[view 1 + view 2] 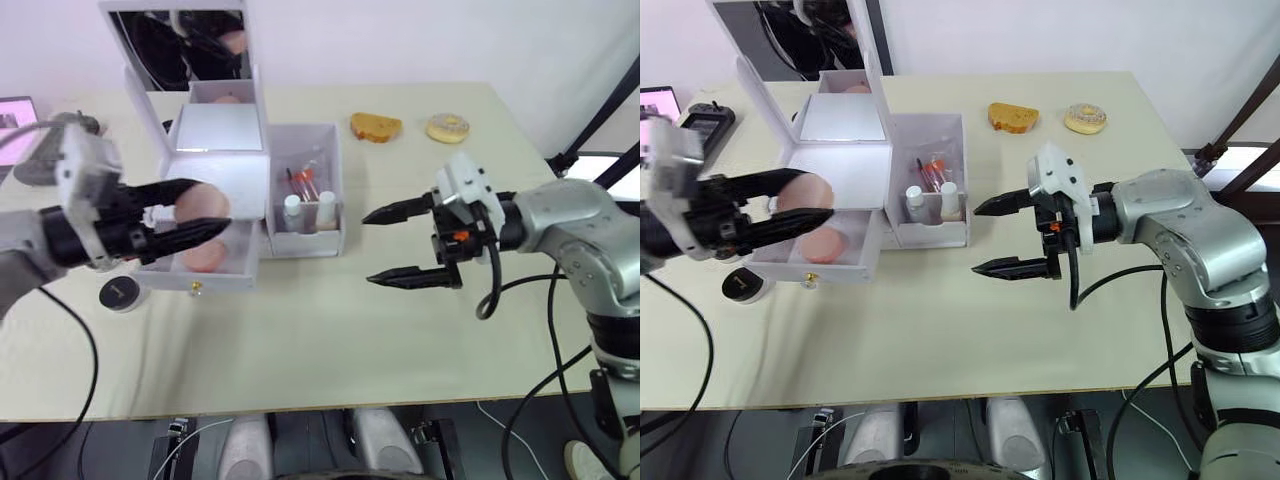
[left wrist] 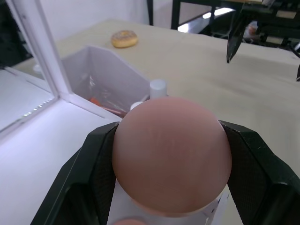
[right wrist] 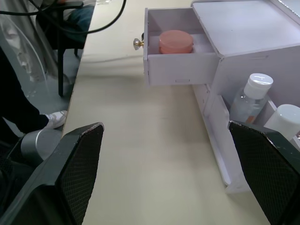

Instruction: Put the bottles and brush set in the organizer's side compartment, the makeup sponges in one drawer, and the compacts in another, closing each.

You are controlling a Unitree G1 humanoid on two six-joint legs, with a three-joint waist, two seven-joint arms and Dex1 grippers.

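The white organizer (image 1: 218, 150) stands at the table's back left with its lower drawer (image 1: 200, 278) pulled out. One pink compact lies in that drawer. My left gripper (image 1: 215, 208) is shut on a second pink compact (image 2: 171, 154), held just above the open drawer. Two white-capped bottles (image 1: 292, 208) and the red-handled brush set (image 1: 305, 180) stand in the side compartment (image 1: 335, 235). A round black compact (image 1: 119, 293) lies on the table in front of the organizer's left corner. My right gripper (image 1: 368, 248) hangs open over the table, right of the side compartment.
The organizer's mirrored lid (image 1: 185, 45) stands upright at the back. A piece of bread (image 1: 376, 127) and a donut (image 1: 447, 127) lie at the far right of the table. A black device (image 1: 702, 120) sits at the far left edge.
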